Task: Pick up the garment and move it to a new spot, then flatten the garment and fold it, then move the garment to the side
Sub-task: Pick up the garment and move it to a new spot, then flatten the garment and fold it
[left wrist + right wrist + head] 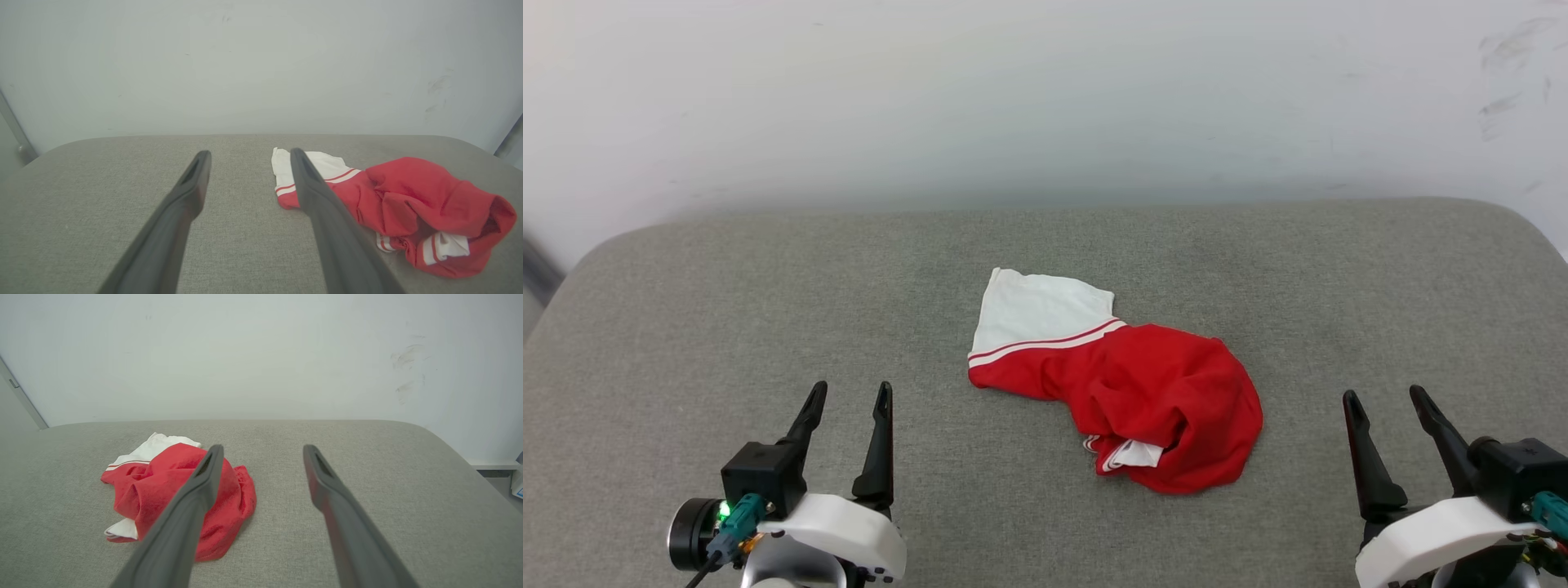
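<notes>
The garment (1143, 396) lies crumpled near the middle of the grey padded surface, a red heap with one white sleeve spread toward the back left and another white sleeve tucked at its front. No print is visible. My left gripper (847, 396) hovers open at the lower left, well clear of the cloth. My right gripper (1386, 398) stands open at the lower right, also apart from it. In the left wrist view the garment (412, 204) sits right of my fingers (192, 183); in the right wrist view the garment (163, 486) lies to the left, partly behind a finger (208, 473).
The grey cushioned surface (768, 310) has rounded back corners and ends at a pale wall (1045, 98). Bare fabric stretches on both sides of the garment. A small white ledge (490, 462) shows past the right edge.
</notes>
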### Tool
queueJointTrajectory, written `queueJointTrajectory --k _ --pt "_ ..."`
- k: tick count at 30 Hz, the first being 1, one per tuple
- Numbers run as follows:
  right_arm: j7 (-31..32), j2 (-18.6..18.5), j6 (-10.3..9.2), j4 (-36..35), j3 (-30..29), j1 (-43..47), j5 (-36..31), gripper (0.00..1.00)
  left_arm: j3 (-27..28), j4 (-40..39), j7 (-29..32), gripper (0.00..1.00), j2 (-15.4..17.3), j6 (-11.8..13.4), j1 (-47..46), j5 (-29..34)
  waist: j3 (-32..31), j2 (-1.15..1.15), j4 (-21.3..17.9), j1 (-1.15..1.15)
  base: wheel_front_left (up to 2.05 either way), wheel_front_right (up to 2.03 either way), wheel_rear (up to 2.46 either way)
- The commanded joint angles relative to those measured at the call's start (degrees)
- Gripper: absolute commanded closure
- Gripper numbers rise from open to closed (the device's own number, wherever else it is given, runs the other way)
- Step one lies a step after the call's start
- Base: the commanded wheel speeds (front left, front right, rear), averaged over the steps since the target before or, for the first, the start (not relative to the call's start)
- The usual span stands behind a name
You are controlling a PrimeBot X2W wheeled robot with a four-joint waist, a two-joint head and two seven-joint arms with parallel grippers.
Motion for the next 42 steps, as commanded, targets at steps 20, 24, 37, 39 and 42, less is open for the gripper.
queueJointTrajectory --k 20,24,37,39,42 --pt "16.4 0.1 -0.02 9.4 -7.1 -5.0 2.7 0.00 -0.6 -2.8 0.4 0.00 -0.2 1.5 -1.7 0.2 3.1 0.00 1.7 0.00 0.00 0.00 0.00" --pt "26.1 -1.9 -0.02 13.5 -6.4 -10.6 4.7 0.00 -1.2 -3.2 -0.3 0.00 -0.7 1.2 -3.3 0.7 6.3 0.00 3.5 0.00 0.00 0.00 0.00" --pt "39.7 -7.6 -0.02 29.6 10.4 -20.6 14.7 0.00 -2.2 0.2 -2.5 0.00 -2.8 -0.2 -8.6 0.5 13.0 0.00 8.3 0.00 0.00 0.00 0.00" --pt "39.8 -7.4 -0.02 31.3 11.0 -20.7 15.7 1.00 -2.3 0.7 -2.7 0.00 -2.9 -0.2 -8.6 0.5 13.0 0.00 8.4 0.00 0.00 0.00 0.00" --pt "37.2 -8.8 -0.02 29.6 10.3 -22.8 16.1 1.00 -2.1 1.3 -2.9 0.00 -2.9 0.0 -8.5 0.3 12.6 0.00 8.0 0.00 0.00 0.00 0.00"
